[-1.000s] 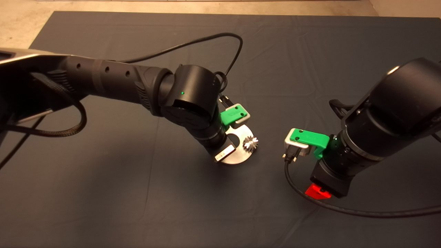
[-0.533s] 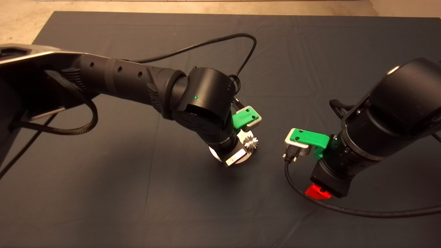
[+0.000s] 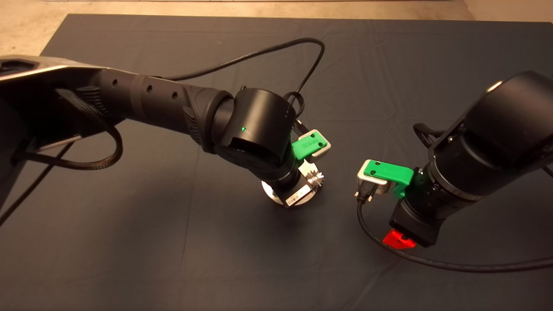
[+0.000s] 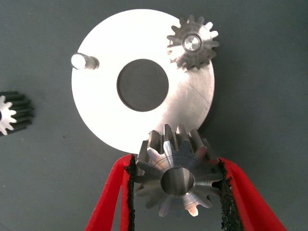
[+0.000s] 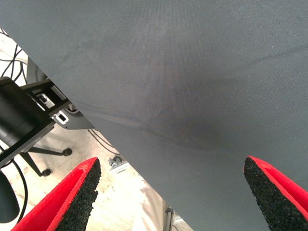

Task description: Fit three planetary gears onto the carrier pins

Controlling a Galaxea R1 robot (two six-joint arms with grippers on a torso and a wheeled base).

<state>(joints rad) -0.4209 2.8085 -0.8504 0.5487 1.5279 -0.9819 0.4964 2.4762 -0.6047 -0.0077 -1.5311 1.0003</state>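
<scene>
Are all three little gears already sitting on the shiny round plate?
No, only one gear sits on the disc; another is between the left gripper's fingers, a third lies beside it.

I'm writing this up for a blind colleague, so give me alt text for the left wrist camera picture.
The left gripper holds a silver planetary gear between its red fingers, over the edge of a shiny round carrier disc with a large centre hole. One gear already sits on a pin, one pin stands bare, and a third gear lies on the dark mat beside the disc.
</scene>
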